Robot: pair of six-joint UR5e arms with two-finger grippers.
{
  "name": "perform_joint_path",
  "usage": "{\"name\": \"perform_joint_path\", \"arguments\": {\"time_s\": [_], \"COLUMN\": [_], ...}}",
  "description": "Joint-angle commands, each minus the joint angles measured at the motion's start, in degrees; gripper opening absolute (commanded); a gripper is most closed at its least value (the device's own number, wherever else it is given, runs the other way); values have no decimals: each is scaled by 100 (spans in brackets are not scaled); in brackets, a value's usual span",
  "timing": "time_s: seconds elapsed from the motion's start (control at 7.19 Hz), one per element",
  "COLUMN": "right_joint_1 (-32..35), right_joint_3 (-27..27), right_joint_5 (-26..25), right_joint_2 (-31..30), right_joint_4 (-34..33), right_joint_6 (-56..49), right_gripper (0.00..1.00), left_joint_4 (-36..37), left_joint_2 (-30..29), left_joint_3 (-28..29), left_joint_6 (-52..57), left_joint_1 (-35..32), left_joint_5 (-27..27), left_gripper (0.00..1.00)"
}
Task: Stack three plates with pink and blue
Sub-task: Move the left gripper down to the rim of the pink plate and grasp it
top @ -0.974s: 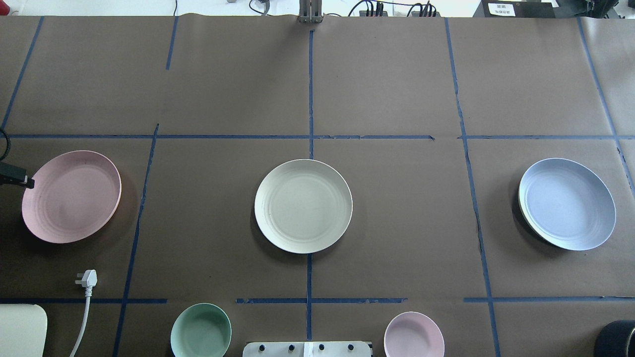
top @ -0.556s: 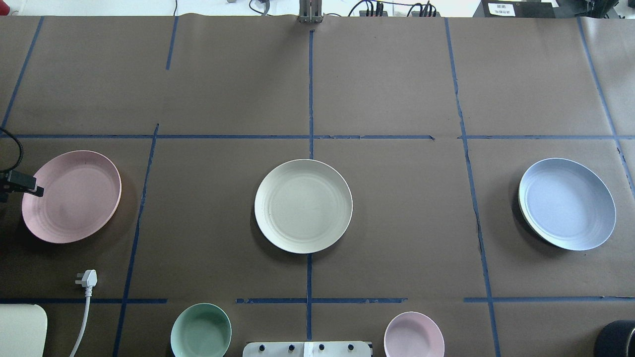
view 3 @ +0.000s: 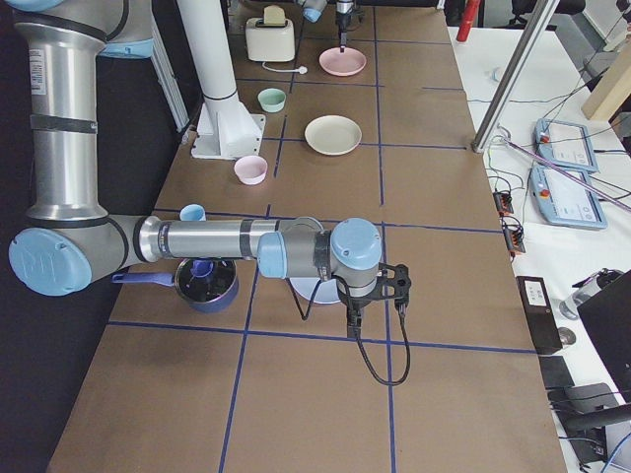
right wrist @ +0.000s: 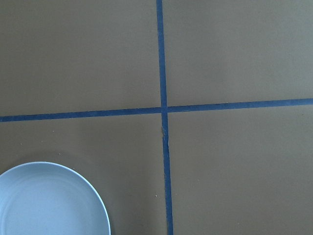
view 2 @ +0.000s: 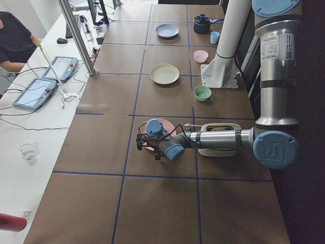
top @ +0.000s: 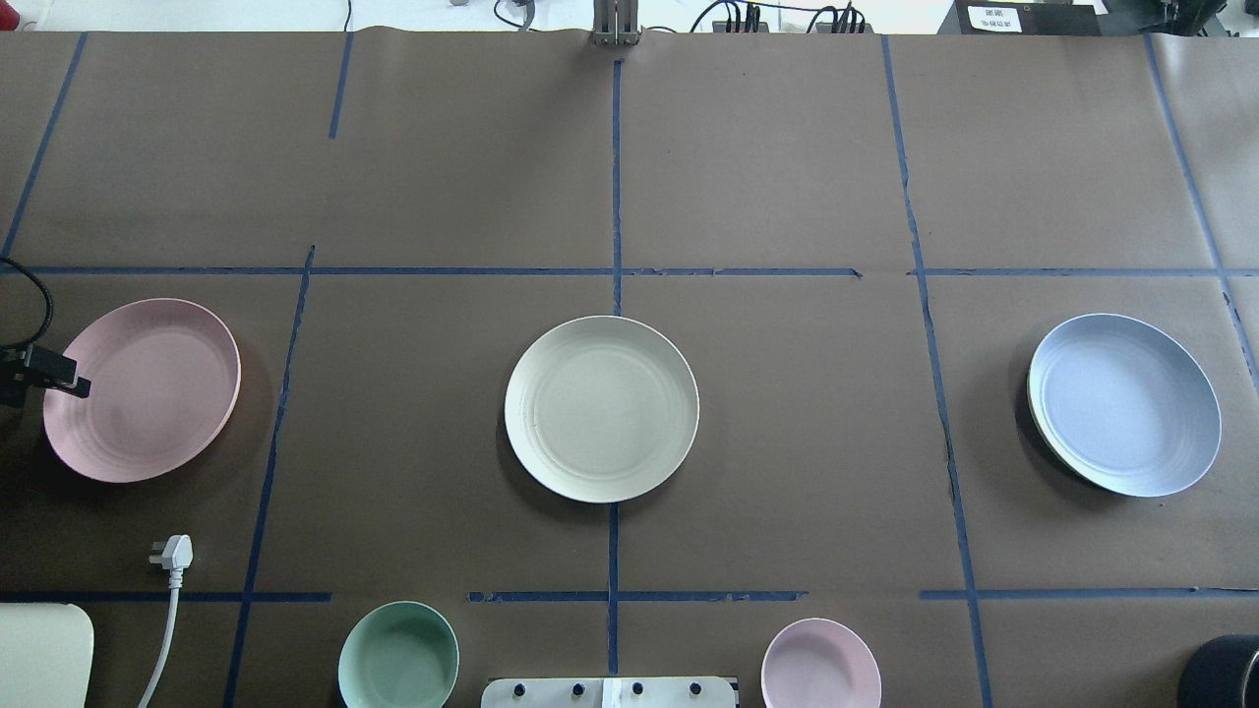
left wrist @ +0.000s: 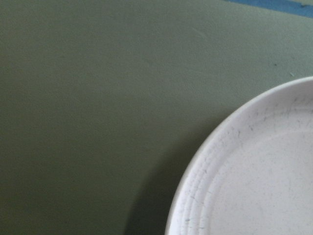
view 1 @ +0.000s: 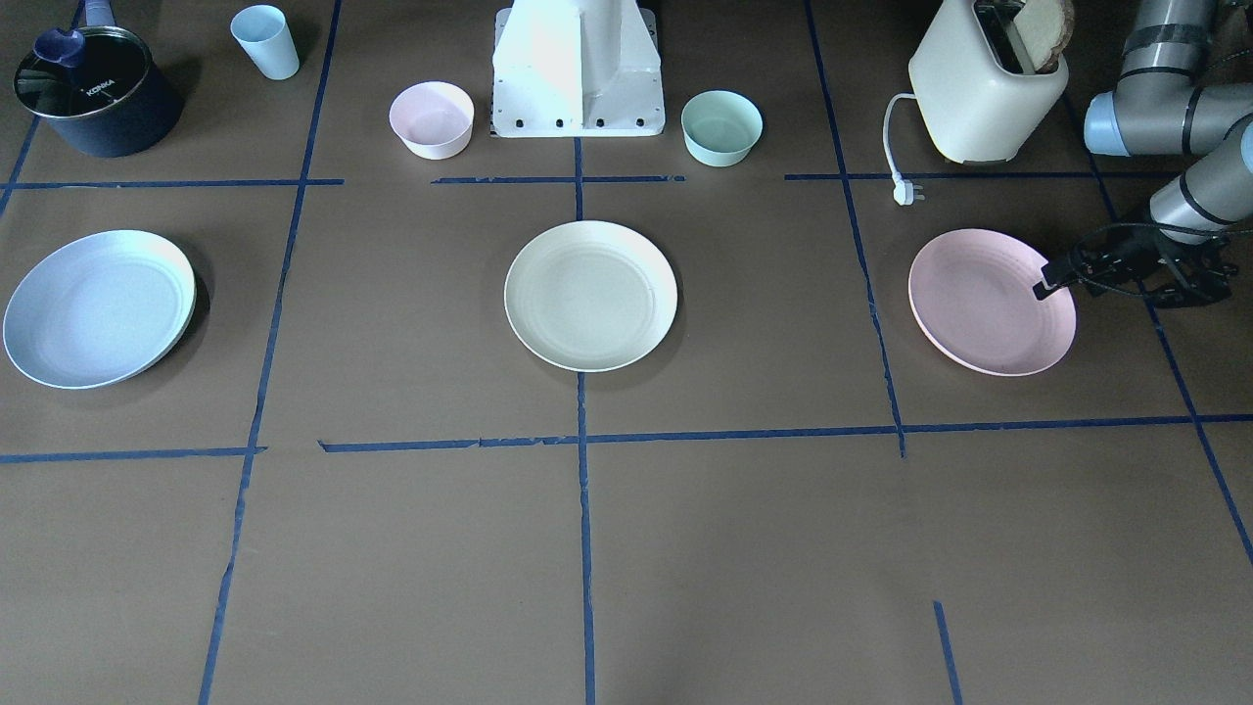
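Working the pink plate (view 1: 984, 308) at the desk's left end right now. My left gripper (view 1: 1045, 286) sits right at its outer rim, tip overlapping the edge, and the jaws are apart, not pinching it. My take: get one finger under the lip and one over, squeeze close to the rim, lift level, then carry it to the cream plate (view 1: 590, 294) mid-desk and set it down centred. The blue plate (view 1: 93, 308) waits at the right end with the right gripper (view 3: 353, 317) hovering beside it, and I can't tell its state from that side view. Readable text: KONKA on the pot (view 1: 98, 108) lid. The sticker (view 2: 277, 48) on the left arm is too small to read.
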Motion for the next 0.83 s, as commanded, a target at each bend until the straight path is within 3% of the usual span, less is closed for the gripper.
{"name": "perform_joint_path", "arguments": {"time_s": [0.0,0.28,0.42,0.7], "right_joint_1": [0,0,0,0], "right_joint_3": [0,0,0,9], "right_joint_5": [0,0,-9,-9], "right_joint_2": [4,12,38,39], "right_joint_4": [0,0,0,0], "right_joint_6": [-8,1,1,1], "right_gripper": [100,100,100,100], "left_joint_4": [3,3,3,12], "left_joint_2": [0,0,9,53], "left_joint_3": [1,1,-8,-130], "left_joint_6": [2,2,46,46], "left_joint_1": [21,21,38,-14], "left_joint_5": [-25,-51,-60,-391], "left_gripper": [50,18,7,0]}}
